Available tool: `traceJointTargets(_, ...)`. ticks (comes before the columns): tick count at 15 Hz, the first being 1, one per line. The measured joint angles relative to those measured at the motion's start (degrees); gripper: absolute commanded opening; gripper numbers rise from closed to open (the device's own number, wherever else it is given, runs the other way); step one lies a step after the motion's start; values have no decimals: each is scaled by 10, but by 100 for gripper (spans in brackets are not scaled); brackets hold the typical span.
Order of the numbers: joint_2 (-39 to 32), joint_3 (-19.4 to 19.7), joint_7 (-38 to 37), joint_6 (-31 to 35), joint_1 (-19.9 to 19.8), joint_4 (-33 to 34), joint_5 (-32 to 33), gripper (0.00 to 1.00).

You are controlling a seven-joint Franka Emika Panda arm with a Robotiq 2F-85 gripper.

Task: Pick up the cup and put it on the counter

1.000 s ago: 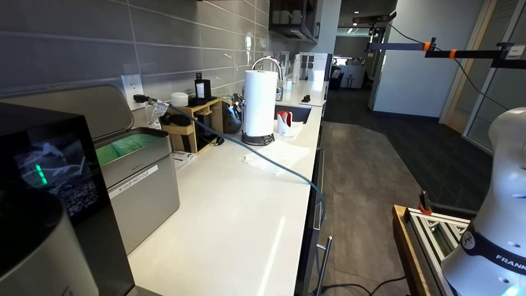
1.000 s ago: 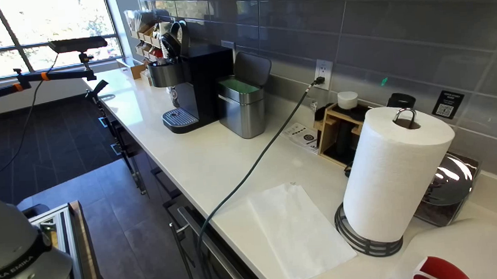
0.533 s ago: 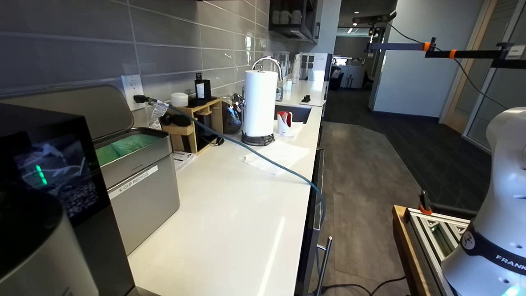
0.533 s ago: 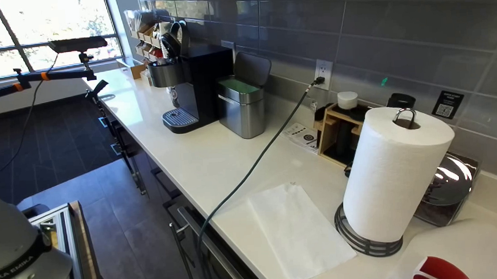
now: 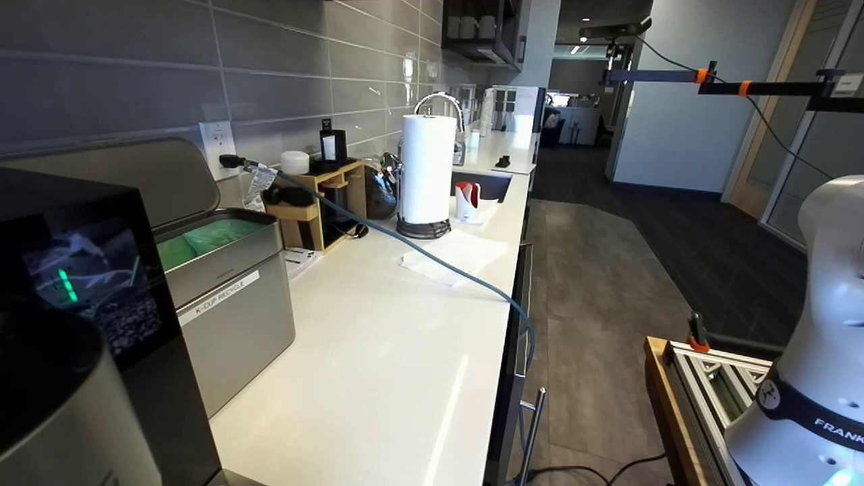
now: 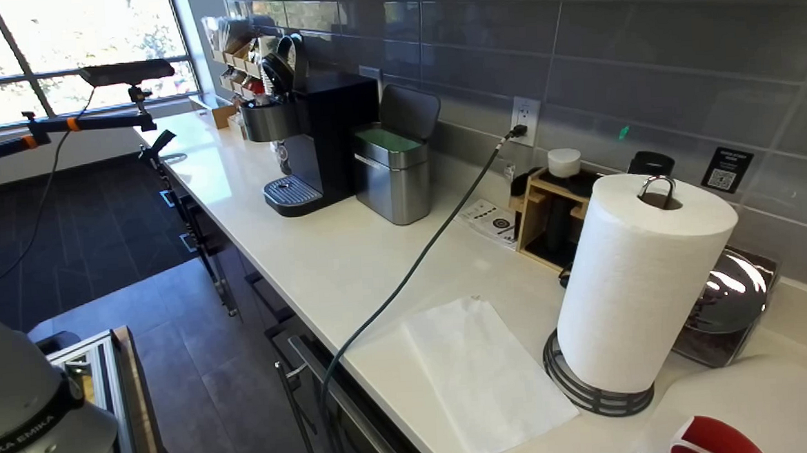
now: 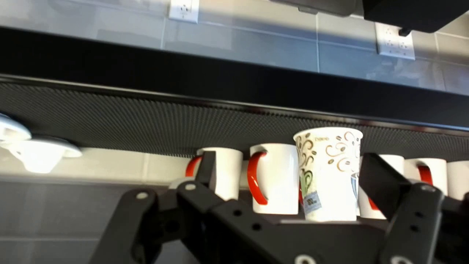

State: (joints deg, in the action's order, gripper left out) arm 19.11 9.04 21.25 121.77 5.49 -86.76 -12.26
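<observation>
The cup [image 7: 331, 183] is a pale tapered paper cup with brown swirls, a green patch and light blue markings. It shows in the wrist view, its wide rim toward a dark ribbed shelf surface [image 7: 146, 128]. My gripper [image 7: 291, 170] is open. The cup appears between the fingers, nearer the right finger [image 7: 383, 183]; the left finger [image 7: 208, 167] is well apart from it. I cannot tell how deep it sits between them. The white counter shows in both exterior views [image 5: 378, 364] [image 6: 308, 259]. The gripper and this cup are out of view there.
White mugs with red handles [image 7: 276, 183] stand beside the cup. A dark shelf edge [image 7: 205, 79] crosses the wrist view. On the counter are a paper towel roll [image 5: 428, 169], a red-and-white item [image 5: 466, 202], a bin [image 5: 236, 317], a coffee machine [image 6: 337, 140] and a cable [image 6: 419, 253].
The visible arm link in both exterior views has shifted very slightly. Nothing on the counter has visibly moved.
</observation>
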Motion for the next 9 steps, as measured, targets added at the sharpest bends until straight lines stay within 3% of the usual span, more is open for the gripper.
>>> traceJointTargets(4, -62, -33, 3, 73, 15, 42, -13, 100)
traceJointTargets(9, -121, -48, 55, 75, 18, 139, -46, 100)
